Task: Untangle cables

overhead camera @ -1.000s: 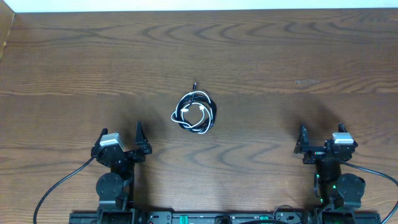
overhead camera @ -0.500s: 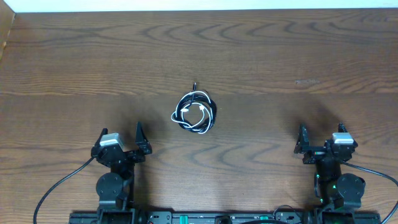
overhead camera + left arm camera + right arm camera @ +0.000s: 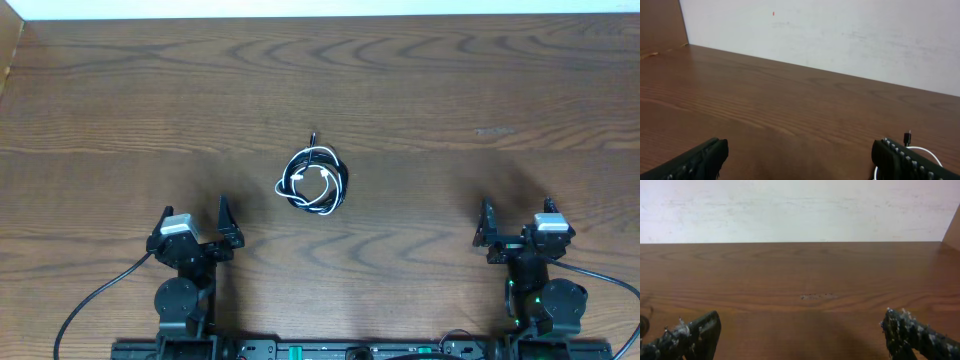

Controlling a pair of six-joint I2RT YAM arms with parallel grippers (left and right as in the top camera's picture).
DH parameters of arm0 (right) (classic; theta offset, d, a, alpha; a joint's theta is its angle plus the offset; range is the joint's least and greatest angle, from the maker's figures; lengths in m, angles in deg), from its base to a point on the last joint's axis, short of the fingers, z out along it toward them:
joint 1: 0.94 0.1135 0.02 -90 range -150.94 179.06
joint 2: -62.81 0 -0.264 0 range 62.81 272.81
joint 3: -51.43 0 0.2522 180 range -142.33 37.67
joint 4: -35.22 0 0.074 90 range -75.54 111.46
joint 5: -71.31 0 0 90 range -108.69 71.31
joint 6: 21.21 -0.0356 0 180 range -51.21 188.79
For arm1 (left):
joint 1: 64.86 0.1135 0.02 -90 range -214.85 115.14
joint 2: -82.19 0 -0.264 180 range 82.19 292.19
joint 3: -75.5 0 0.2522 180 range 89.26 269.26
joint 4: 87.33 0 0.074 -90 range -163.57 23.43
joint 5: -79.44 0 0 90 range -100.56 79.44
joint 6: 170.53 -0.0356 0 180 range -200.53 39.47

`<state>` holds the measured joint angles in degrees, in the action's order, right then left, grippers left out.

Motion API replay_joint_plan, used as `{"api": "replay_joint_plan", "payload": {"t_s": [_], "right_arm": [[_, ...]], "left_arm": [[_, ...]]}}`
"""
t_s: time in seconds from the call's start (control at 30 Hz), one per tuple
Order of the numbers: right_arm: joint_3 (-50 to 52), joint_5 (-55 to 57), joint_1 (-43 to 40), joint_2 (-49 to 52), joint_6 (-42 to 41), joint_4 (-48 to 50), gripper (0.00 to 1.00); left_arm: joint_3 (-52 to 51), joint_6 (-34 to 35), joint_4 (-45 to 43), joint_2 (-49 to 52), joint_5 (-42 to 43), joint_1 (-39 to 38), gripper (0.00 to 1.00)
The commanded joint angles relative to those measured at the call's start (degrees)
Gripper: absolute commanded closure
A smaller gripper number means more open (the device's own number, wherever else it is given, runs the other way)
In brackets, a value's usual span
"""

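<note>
Left gripper (image 3: 193, 213): jaws spread wide with nothing between them, at the near left of the worktop (image 3: 450, 90).
Right gripper (image 3: 517, 210): jaws also wide apart and empty, at the near right.
Cables (image 3: 314, 181): black cords and a white cord (image 3: 926, 151) wound together in one small ring, lying flat near the worktop's middle, well apart from both grippers and somewhat nearer the left one.
Black plug end (image 3: 313, 135): sticks out of the ring's far side, pointing away from the arms.

Dark wood-grain table (image 3: 480, 90) — smooth, faint sheen, thin cables (image 3: 313, 181) in black and white plastic sheathing, matt pale wall (image 3: 840, 35)
</note>
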<state>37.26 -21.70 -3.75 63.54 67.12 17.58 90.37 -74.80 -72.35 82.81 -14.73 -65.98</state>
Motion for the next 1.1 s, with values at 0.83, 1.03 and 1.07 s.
{"api": "replay_joint_plan", "payload": {"t_s": [0.83,1.03,1.07], "right_arm": [[0.1,0.6,-0.2,-0.2,0.5,-0.2,0.01],[0.1,1.0,-0.2,-0.2,0.5,-0.2,0.01],[0.1,1.0,-0.2,-0.2,0.5,-0.2,0.01]], "left_arm": [[-0.9,-0.8,2.6,-0.3,-0.4,0.3,0.03],[-0.9,-0.8,2.6,-0.3,-0.4,0.3,0.03],[-0.9,-0.8,2.6,-0.3,-0.4,0.3,0.03]]}}
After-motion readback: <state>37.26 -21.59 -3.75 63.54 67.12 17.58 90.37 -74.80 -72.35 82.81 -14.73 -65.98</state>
